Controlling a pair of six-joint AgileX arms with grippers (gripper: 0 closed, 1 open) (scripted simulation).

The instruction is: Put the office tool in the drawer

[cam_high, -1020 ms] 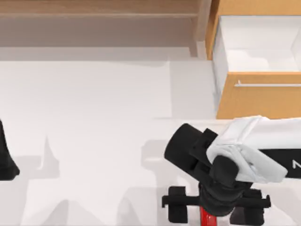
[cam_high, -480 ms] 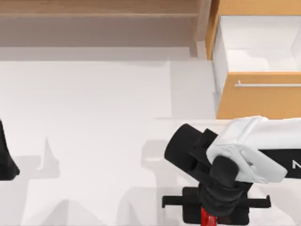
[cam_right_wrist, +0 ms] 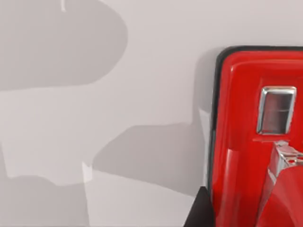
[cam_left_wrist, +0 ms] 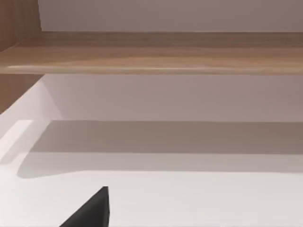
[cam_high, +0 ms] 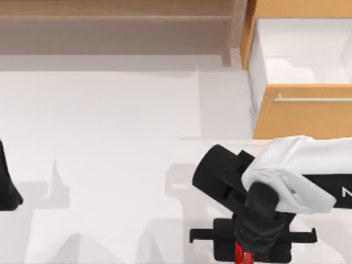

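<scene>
The right gripper (cam_high: 242,250) hangs low at about five o'clock on the table (cam_high: 110,143), at the top view's near edge, its black fingers pressed in on the office tool (cam_high: 240,253) — a glossy red sliver showing between them, just under the wrist. In the right wrist view the office tool (cam_right_wrist: 241,132) appears as a bright red block with a dark rim and a small silver inset, lying on the pale table (cam_right_wrist: 94,142).

The drawer (cam_high: 302,113) sits at about two o'clock, pulled open, its orange-tan front and thin silver handle (cam_high: 313,99) facing the arm, white inner walls behind — well apart from the tool.

The left arm (cam_high: 6,187) is parked at nine o'clock at the table's left edge; I cannot tell how its fingers stand. A long brown shelf (cam_high: 115,16) runs along twelve o'clock, and the left wrist view looks toward it (cam_left_wrist: 151,52).
</scene>
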